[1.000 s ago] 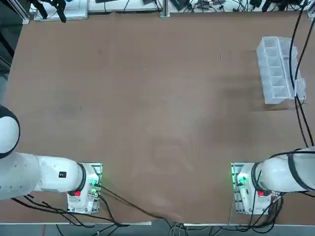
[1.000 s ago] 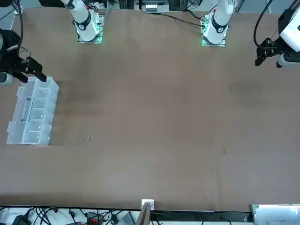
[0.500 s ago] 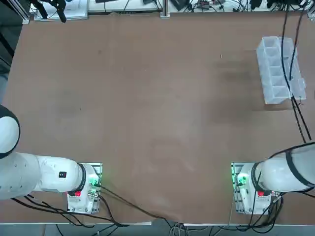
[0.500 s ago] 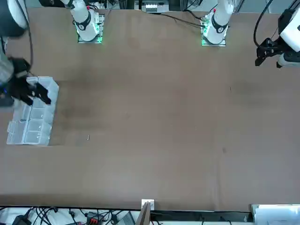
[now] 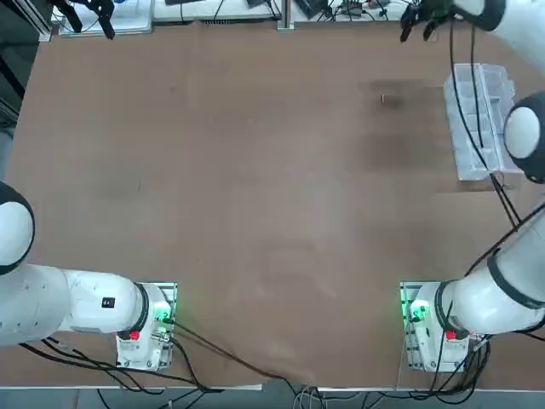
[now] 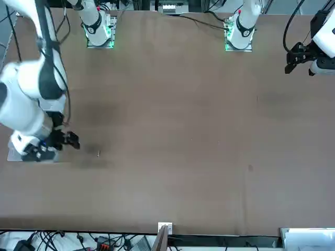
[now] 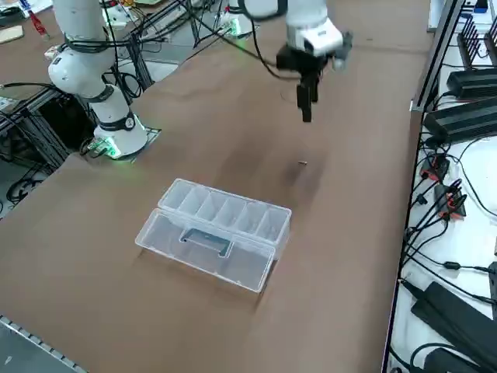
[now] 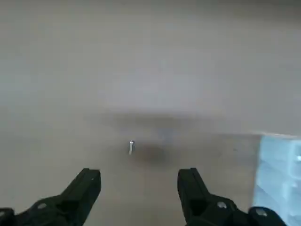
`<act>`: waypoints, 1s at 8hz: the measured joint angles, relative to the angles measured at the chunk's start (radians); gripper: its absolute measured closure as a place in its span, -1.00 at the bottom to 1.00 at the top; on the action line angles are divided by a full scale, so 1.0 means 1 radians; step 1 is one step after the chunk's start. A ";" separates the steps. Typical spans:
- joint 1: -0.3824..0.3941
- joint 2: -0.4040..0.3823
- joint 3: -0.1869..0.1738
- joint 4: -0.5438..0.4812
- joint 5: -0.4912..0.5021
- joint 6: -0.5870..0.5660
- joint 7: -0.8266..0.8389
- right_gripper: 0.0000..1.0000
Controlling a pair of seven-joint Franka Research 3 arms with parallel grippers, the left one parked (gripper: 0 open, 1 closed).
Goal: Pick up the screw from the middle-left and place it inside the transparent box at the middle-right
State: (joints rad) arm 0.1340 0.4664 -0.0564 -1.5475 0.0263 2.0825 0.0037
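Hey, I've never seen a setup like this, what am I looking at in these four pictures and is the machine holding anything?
These are two white robot arms bolted to a brown table; only the right arm is working. Each picture shows the same moment: one from overhead, one from across the table facing the robot, one from a raised spot at the robot's right side, and one from a camera on the working arm's wrist. On the table lie a tiny screw and a clear plastic box divided into a row of compartments, its lid folded open. The right pincer hangs above the table near the screw, with its two dark fingers spread open. It holds nothing: the screw lies on the table, and the box is apart from it.
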 joint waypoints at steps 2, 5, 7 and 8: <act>0.004 0.108 0.000 -0.005 0.001 0.086 0.000 -1.00; 0.009 0.208 0.009 -0.029 0.004 0.234 0.033 -0.99; 0.032 0.223 0.013 -0.037 0.005 0.238 0.080 -0.96; 0.042 0.223 0.013 -0.047 0.005 0.238 0.104 -0.95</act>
State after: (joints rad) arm 0.1763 0.6899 -0.0432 -1.5949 0.0311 2.3206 0.1078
